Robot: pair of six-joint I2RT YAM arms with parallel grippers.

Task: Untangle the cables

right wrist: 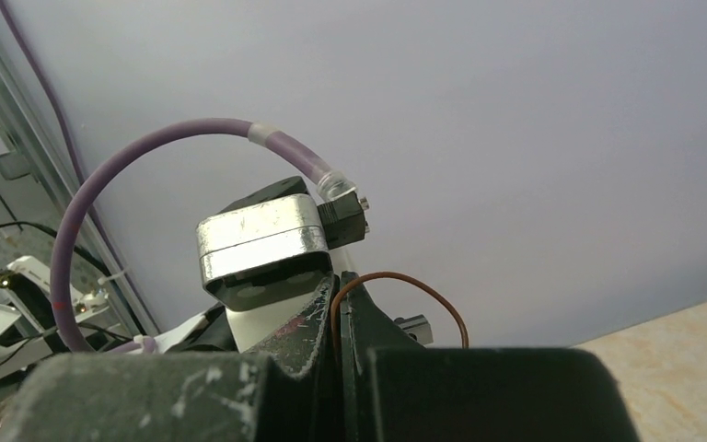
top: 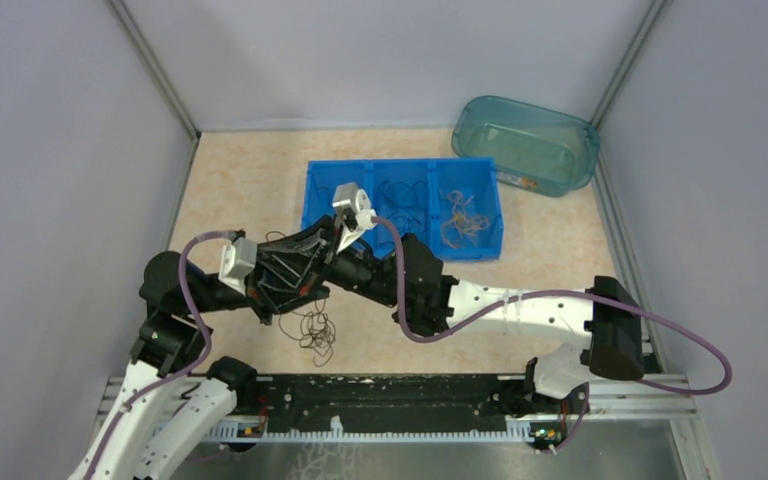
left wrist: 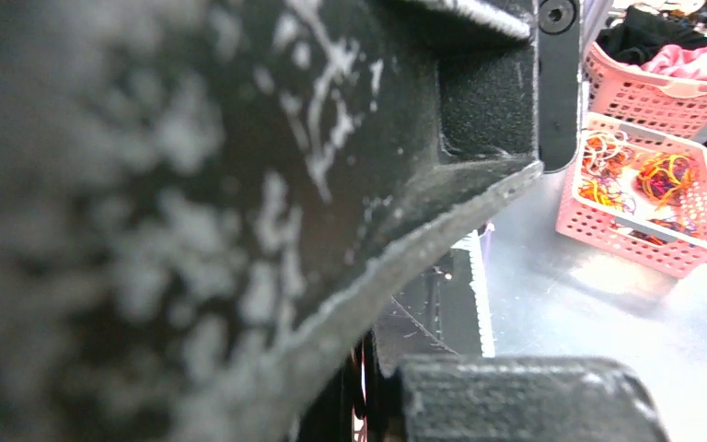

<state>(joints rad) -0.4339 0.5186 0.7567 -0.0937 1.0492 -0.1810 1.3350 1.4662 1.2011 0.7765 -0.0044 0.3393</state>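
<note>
Both arms reached in toward the centre-left of the top view and met there above the counter [top: 235, 185]. The right arm rose from the bottom left corner, bent at the elbow and stretched to the right, with its silver wrist camera [top: 238, 262] on top. The left arm came from the lower right, lay low across the frame to the left, and ended with its own wrist camera [top: 353, 205] tilted up.

The left hand [top: 285, 285] and the right hand [top: 312, 255] were close together, tips overlapping, with thin dark strands strung between them. Below them a loose curl of dark cables [top: 315, 332] hung down to the counter.

In the right wrist view the right hand was pinched closed on a brown cable [right wrist: 391, 273], which arched up and out to the right from between the pressed fingers [right wrist: 318, 322]. The left wrist view was filled by a blurred black mass, so I could not tell whether the left hand was open or closed.

A blue three-part bin [top: 318, 200] sat in the upper middle of the top view: dark cables in its middle part, tan ones in its right part. A teal tub [top: 560, 135] stood at the upper right. A pink basket [left wrist: 626, 241] of orange and yellow wires showed at the upper right of the left wrist view.
</note>
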